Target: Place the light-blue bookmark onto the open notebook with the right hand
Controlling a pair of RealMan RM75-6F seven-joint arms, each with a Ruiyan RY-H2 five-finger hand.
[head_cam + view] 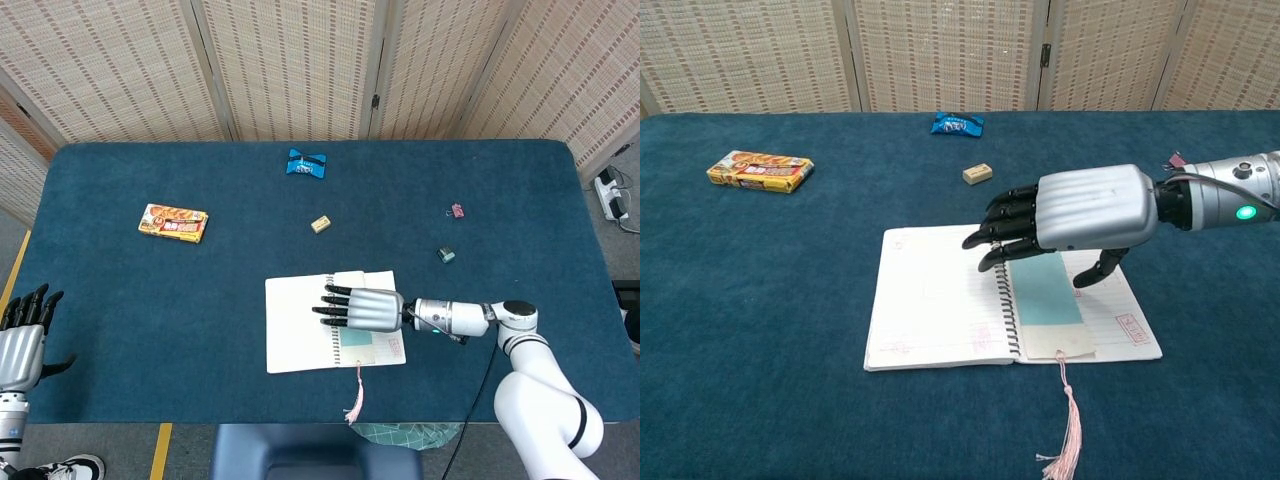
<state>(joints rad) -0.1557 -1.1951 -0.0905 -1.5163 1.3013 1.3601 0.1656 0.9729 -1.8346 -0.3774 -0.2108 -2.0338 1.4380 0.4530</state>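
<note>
Light-blue bookmark (1044, 291) flat on open notebook's (936, 300) right page, tassel apparently overhanging.

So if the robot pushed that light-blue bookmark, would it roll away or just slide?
Probably slide. The bookmark looks thin and lies flat on the notebook, so nothing should roll. It likely bends easily and weighs little. Its pink tassel hangs limp off the page and would probably drag behind.

Blue-clothed table (150, 300) carries the open notebook (930, 300), a yellow snack box (173, 222), a blue packet (306, 163), a small tan block (320, 224), and a pink clip and a small teal-and-black block.
</note>
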